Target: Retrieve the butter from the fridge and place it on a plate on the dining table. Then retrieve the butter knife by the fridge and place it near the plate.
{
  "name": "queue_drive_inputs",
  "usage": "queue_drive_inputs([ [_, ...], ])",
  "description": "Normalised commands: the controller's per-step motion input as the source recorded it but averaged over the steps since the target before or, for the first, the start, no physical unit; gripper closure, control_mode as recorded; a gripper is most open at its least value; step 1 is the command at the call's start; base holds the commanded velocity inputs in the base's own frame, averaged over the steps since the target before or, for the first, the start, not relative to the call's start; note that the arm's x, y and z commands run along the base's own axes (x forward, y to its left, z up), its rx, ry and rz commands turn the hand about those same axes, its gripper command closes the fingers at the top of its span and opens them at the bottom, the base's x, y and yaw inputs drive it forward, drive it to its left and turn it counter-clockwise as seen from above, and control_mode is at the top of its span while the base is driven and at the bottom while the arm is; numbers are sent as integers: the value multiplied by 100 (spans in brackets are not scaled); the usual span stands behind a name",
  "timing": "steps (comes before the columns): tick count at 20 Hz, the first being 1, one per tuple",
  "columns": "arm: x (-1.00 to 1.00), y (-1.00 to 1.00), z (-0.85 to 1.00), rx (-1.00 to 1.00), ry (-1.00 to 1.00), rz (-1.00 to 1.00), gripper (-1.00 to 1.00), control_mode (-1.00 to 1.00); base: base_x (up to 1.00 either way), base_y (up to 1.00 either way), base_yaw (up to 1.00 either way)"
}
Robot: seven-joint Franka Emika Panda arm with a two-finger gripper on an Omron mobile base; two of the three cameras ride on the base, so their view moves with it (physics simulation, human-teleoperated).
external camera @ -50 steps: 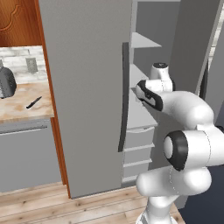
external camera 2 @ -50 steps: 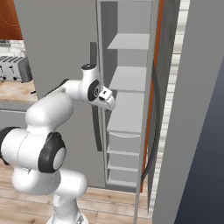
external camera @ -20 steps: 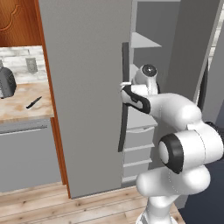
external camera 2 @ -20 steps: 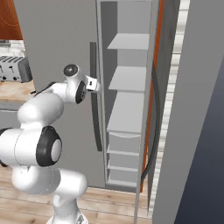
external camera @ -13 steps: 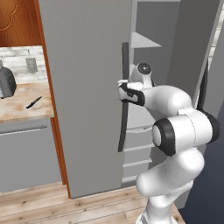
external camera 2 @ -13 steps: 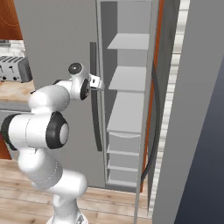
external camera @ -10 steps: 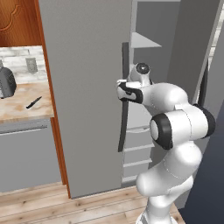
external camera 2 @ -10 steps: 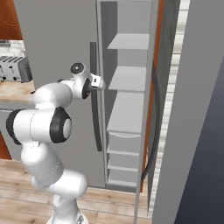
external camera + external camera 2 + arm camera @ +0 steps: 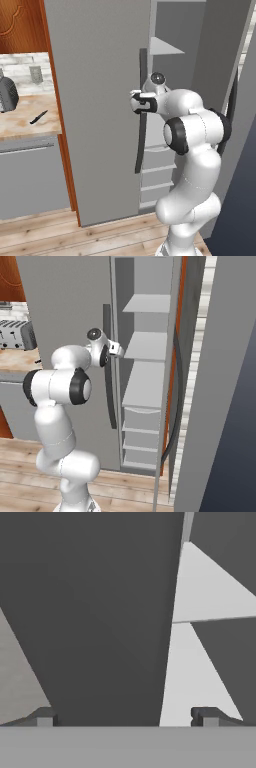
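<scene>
On the worktop (image 9: 20, 125) at the left, the butter knife (image 9: 38, 117) lies near its right edge, close beside the fridge (image 9: 100, 75). The gripper (image 9: 134, 101), its jaws spread wide, sits at the dark handle (image 9: 141, 115) of the closed left door, holding nothing. Right of it, the other door stands open on pale inner shelves (image 9: 145, 381)

You're facing a fridge (image 9: 100, 100) with a matt grey, smooth front and a dark, slightly glossy handle (image 9: 141, 120). Its shelves (image 9: 150, 346) look pale, smooth plastic. The floor (image 9: 60, 232) is light wood planking; the tabletop (image 9: 20, 120) looks marbled beige.
</scene>
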Motion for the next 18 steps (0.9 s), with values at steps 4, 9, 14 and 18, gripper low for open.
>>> queue_drive_inputs([
  [4,51,0,-16,0,0,0,-100,-100,0,0,0],
  [9,28,0,-1,0,0,1,-100,-100,0,0,0],
  [14,3,4,0,0,2,0,100,-100,0,0,0],
  [18,-11,8,1,0,0,-3,100,-100,0,0,0],
])
